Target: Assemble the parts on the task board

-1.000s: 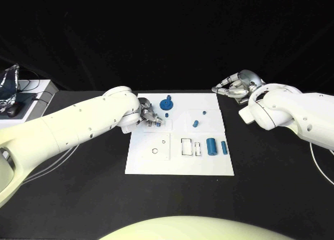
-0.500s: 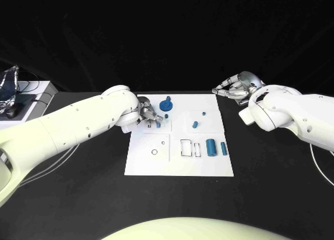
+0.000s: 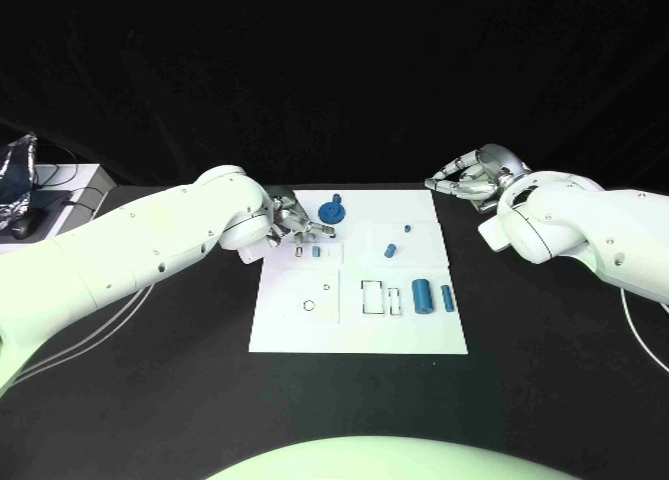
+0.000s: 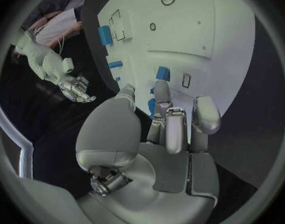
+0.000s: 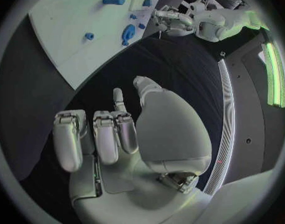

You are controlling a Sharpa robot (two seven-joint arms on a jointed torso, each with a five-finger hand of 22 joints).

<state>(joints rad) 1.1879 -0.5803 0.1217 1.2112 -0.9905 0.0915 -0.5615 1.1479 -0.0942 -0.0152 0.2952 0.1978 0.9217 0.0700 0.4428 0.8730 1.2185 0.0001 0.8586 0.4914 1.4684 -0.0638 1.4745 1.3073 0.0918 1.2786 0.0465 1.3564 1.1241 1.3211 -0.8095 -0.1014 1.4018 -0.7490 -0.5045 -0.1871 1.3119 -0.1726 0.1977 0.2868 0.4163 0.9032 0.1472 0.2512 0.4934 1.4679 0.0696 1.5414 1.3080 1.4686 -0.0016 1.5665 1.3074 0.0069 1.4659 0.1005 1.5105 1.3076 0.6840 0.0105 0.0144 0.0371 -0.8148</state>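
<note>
Left hand [image 3: 292, 224] over the board's [image 3: 359, 330] far left corner, fingers [image 4: 174, 129] curled in loosely, nothing visibly held. Round blue part [image 3: 334, 210] sits just past its fingertips; small blue block [image 4: 162, 73] on the board just ahead of them. Right hand [image 3: 471, 173] off the board, above the worktop [image 3: 132, 400] past the far right corner, fingers curled in, empty. Two blue cylinders [image 3: 434, 296] lie well clear of both hands, on the board's right side.
</note>
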